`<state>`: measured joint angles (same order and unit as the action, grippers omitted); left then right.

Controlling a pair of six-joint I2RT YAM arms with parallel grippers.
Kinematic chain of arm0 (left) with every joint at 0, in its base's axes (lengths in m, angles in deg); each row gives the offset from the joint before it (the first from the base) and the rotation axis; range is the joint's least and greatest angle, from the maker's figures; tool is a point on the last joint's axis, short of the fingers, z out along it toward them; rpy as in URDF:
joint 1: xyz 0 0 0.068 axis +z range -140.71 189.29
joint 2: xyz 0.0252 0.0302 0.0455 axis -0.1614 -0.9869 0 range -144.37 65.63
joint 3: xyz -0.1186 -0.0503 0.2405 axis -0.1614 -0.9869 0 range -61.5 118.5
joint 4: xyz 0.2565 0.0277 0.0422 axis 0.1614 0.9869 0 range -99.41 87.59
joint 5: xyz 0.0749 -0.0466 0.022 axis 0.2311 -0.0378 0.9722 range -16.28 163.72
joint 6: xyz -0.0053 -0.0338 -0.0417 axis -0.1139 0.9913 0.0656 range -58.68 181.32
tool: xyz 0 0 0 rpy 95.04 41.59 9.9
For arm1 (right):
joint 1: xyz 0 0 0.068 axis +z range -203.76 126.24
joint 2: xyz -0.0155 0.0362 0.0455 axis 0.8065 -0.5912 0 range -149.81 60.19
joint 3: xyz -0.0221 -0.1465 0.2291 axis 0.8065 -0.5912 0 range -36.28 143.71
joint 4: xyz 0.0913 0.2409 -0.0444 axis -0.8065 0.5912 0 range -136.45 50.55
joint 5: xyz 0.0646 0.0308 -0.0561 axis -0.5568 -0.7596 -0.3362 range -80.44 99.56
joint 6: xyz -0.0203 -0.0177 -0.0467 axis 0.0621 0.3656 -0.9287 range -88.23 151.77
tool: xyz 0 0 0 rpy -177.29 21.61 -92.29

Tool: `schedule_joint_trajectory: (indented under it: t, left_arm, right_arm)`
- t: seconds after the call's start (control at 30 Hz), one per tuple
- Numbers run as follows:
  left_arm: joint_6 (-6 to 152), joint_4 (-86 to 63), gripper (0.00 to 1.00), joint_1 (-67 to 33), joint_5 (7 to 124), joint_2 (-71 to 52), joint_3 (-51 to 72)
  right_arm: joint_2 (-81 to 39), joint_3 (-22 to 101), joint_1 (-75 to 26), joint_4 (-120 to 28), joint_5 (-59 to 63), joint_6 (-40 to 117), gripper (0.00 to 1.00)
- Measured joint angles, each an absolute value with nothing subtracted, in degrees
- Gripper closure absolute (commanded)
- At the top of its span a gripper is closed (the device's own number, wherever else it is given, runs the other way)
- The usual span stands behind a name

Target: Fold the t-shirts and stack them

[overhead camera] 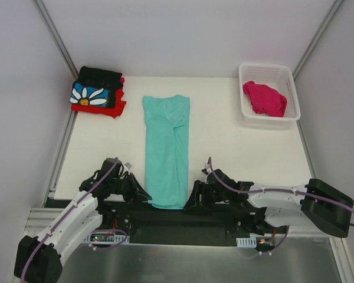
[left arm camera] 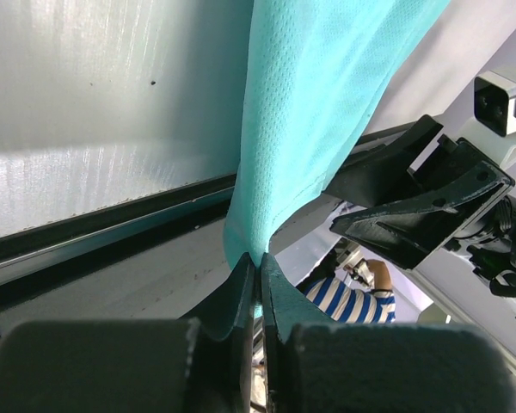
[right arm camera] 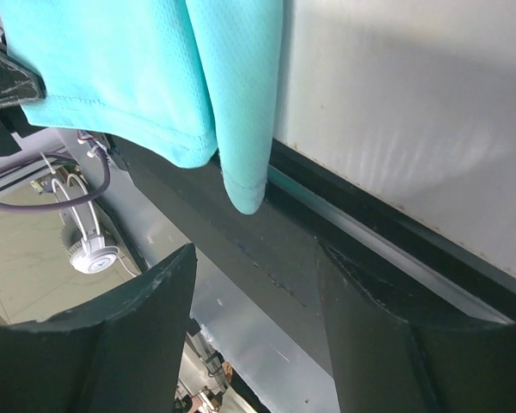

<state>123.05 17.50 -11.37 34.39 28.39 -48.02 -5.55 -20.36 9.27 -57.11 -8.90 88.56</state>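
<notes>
From above, the mint-teal t-shirt [overhead camera: 166,150] lies in 1 long folded strip down the middle of the white table [overhead camera: 230,150]. Its near end hangs over the near edge. The left gripper [overhead camera: 144,194] sits at the strip's left near corner. The right gripper [overhead camera: 189,203] sits just beside the right near corner.

In the far left corner, the black t-shirt with the white daisy [overhead camera: 95,92] lies on top of the red t-shirt [overhead camera: 118,108]. The pink t-shirt lies bunched [overhead camera: 264,98] inside the white basket [overhead camera: 270,119] at the far right.

In the left wrist view, the 2 fingers are pressed together and pinch the bottom edge of the mint-teal cloth.

In the right wrist view, the 2 fingers stand wide apart with nothing between them. The cloth's hem hangs just past the fingertips, not touching them.
</notes>
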Motion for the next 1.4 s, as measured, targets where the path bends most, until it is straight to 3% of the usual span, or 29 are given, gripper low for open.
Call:
schedule_joint_trajectory:
  t: [1.03, 1.1, 1.33, 1.4]
  left_arm:
    - [123.12, 17.39, 1.00, -11.37, 34.39, 28.46, -48.02]
    - [123.14, 17.37, 1.00, -11.37, 34.39, 28.46, -48.02]
    - [123.34, 17.05, 1.00, -11.37, 34.39, 28.33, -48.02]
    - [123.36, 17.02, 1.00, -11.37, 34.39, 28.26, -48.02]
  right_arm:
    - [-20.54, -16.95, 9.35, -74.26, -4.81, 88.56, 0.48]
    - [-21.53, -16.89, 9.35, -76.01, -4.92, 88.80, 0.52]
    - [-23.73, -16.89, 9.35, -79.44, -5.12, 89.99, 0.81]
    - [-23.89, -16.89, 9.35, -79.99, -5.27, 90.03, 0.83]
